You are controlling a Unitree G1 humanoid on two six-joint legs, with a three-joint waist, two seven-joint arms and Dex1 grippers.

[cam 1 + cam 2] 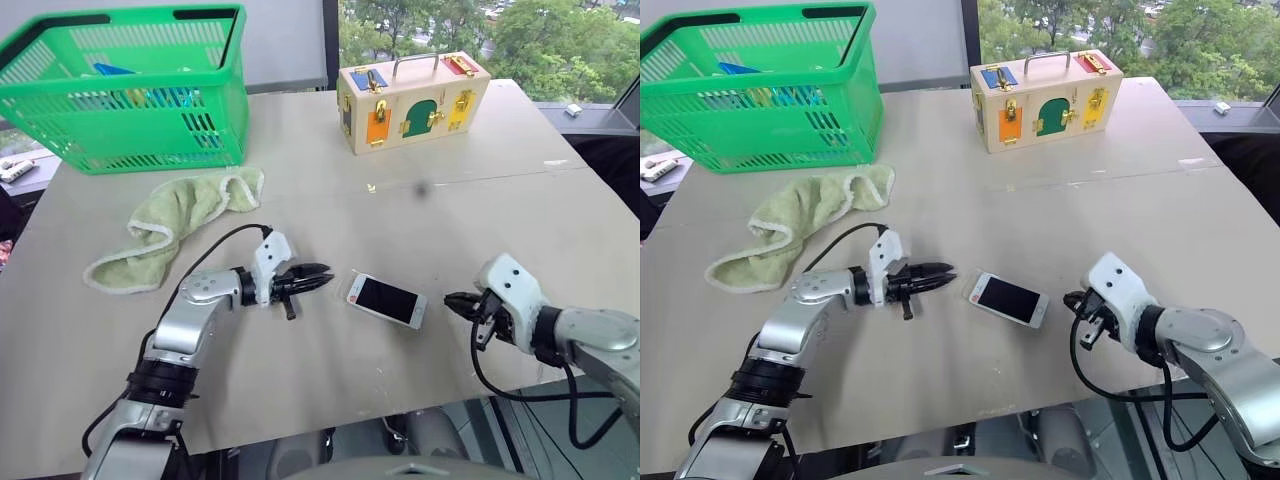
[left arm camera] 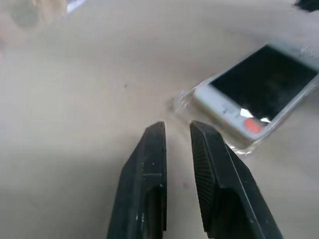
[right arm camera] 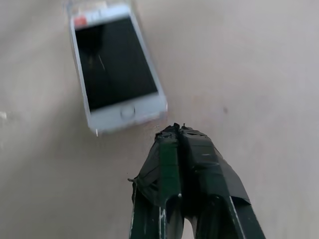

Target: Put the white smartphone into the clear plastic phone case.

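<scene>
Near the frame's lower centre, the phone [image 1: 387, 299] lies in its case [image 2: 239, 145] between the narrowly parted left claw [image 1: 318, 278] and the shut right claw [image 1: 452, 301]; pressing it home looks next.

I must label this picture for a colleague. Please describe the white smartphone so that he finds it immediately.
On the near part of the table, the white smartphone lies flat, screen up, between the left gripper and the right gripper. It alone has a dark glossy screen.
</scene>
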